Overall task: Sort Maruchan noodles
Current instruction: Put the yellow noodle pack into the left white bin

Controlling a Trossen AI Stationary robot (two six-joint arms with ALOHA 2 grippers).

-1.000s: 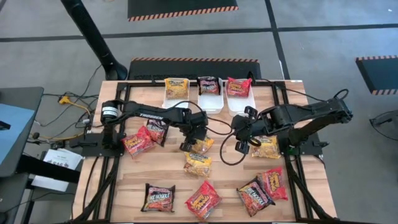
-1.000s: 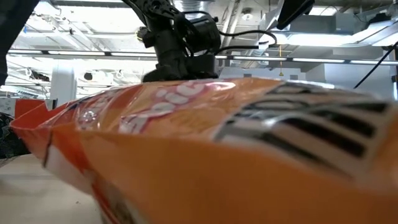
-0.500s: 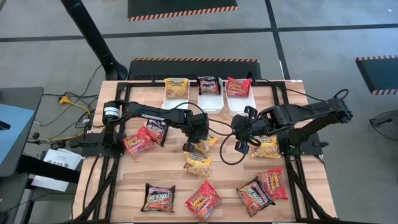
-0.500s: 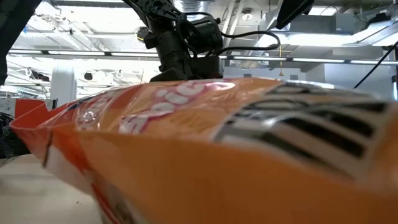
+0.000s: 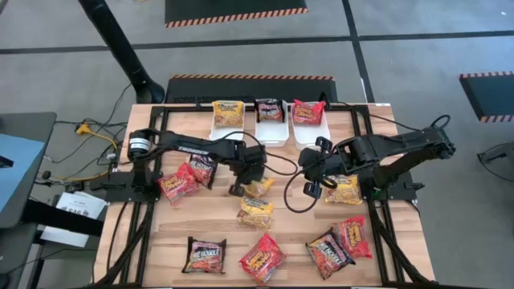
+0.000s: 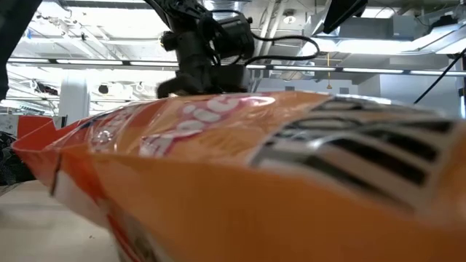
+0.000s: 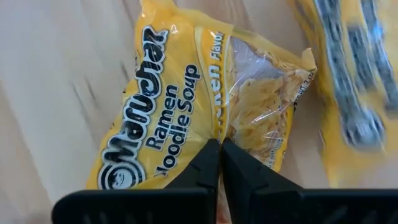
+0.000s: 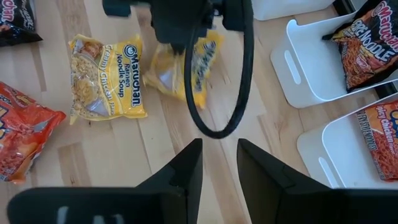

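Several Maruchan noodles packets, yellow, red and dark, lie scattered on the wooden table. My left gripper [image 5: 245, 187] is at mid-table, shut over a yellow packet [image 5: 259, 188], whose label fills the left wrist view [image 7: 155, 106]. A second yellow packet [image 5: 255, 213] lies flat just nearer. My right gripper [image 5: 310, 173] hovers open over bare wood to the right, its fingers [image 8: 186, 168] apart with nothing between them. A third yellow packet [image 5: 344, 191] lies under the right arm. My left gripper holds its two shut fingertips [image 7: 208, 163] just over the yellow packet, with nothing between them. The fingers come from above, pointing down. Whether the packet is clear of the table, I cannot tell.
Three white bins stand in a row at the far edge, holding a yellow [image 5: 228, 112], a dark [image 5: 270, 110] and a red packet [image 5: 307, 111]. Red and dark packets lie at the left [image 5: 178, 185] and along the near edge [image 5: 263, 258]. An orange-red packet [image 6: 218, 182] fills the low view.
My left gripper has shut over the yellow packet at mid-table and shifted slightly toward the table's left. The right arm has kept still.
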